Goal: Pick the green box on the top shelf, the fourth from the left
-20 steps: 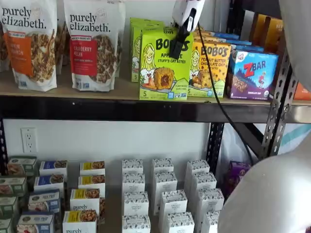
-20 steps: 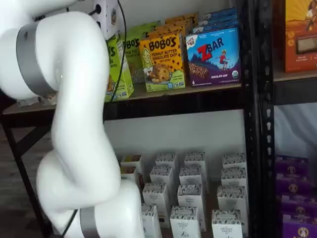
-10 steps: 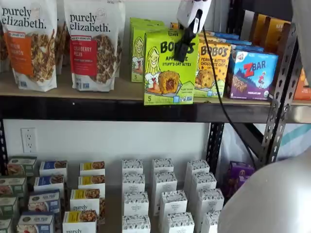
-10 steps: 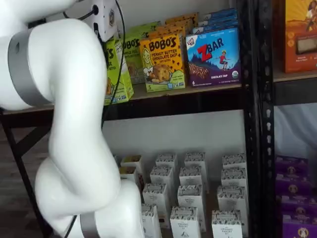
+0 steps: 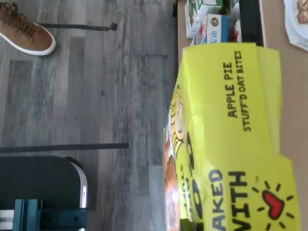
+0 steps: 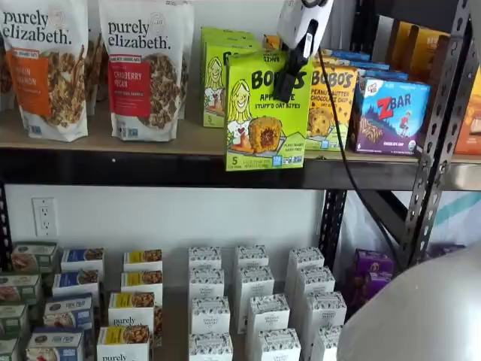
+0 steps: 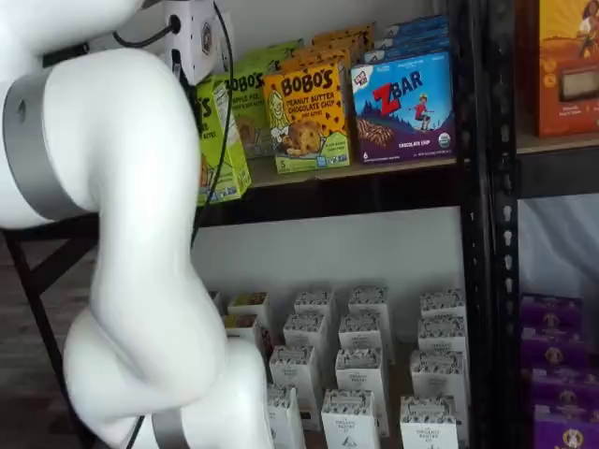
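The green box [image 6: 259, 109] is a lime-green Bobo's Apple Pie Stuff'd Oat Bites box. It hangs out in front of the top shelf [image 6: 150, 143], and its lower edge overlaps the black front beam. My gripper [image 6: 288, 75] is shut on its upper right part, with one black finger lying over the front face. In a shelf view the box [image 7: 217, 140] shows side-on under the white gripper body [image 7: 192, 37], partly behind my arm. In the wrist view the box [image 5: 226, 139] fills the near side, with grey floor beyond it.
More green boxes [image 6: 214, 75] stand behind on the shelf. A yellow-orange Bobo's box [image 6: 331, 105] and a blue Zbar box [image 6: 391, 113] stand to the right, granola bags [image 6: 143, 68] to the left. A black upright [image 6: 440, 120] and my cable [image 6: 338, 150] are at the right. White boxes [image 6: 255, 301] fill the lower shelf.
The green box has come forward off the shelf with my gripper, moving slightly right and lower in view, and now overlaps the front beam.
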